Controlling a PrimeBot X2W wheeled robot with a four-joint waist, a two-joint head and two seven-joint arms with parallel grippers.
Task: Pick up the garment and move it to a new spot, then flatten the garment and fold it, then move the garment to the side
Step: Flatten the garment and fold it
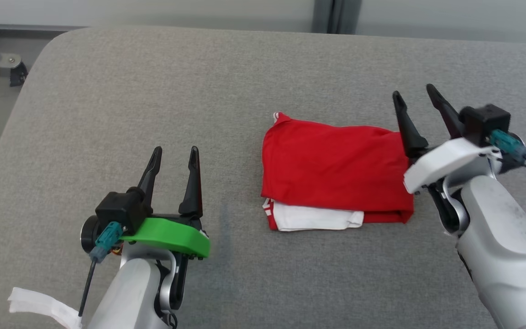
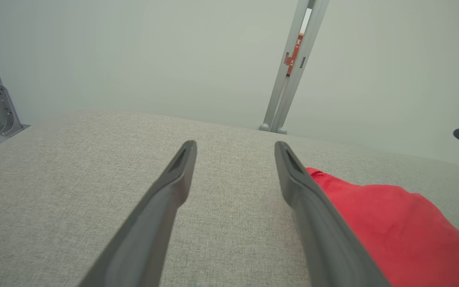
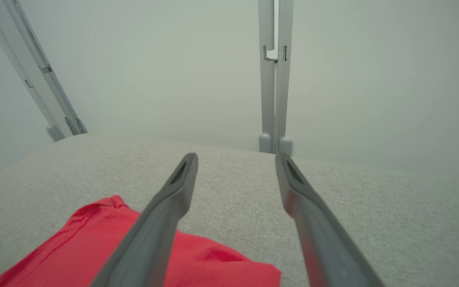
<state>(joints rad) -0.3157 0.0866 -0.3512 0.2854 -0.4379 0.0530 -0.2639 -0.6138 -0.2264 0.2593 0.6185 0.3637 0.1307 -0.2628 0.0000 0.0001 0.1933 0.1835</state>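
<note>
Lying folded into a compact rectangle, the red fabric garment with white trim (image 1: pixel 336 169) rests on the grey cloth-covered surface (image 1: pixel 153 82), somewhat right of the middle in the head view. Its red layers are stacked fairly square, and a white layer shows under them along the near edge.

The left pincer (image 1: pixel 175 150) hangs over bare surface, well apart from the garment's left edge, its 2 dark fingers spread with nothing between them. The right pincer (image 1: pixel 413 90) sits just beside the garment's right edge, fingers likewise spread and empty. Whether its nearer finger touches the cloth cannot be told.

Judged from how things lie, the pick-up, the move to a new spot, the flattening and the folding look finished, since the cloth is neat and neither pincer holds it. The remaining step is shifting the folded bundle to the side. It already lies off-centre, so whether this is its final place is unclear. If not, a fresh grip on the stacked layers would be needed
</note>
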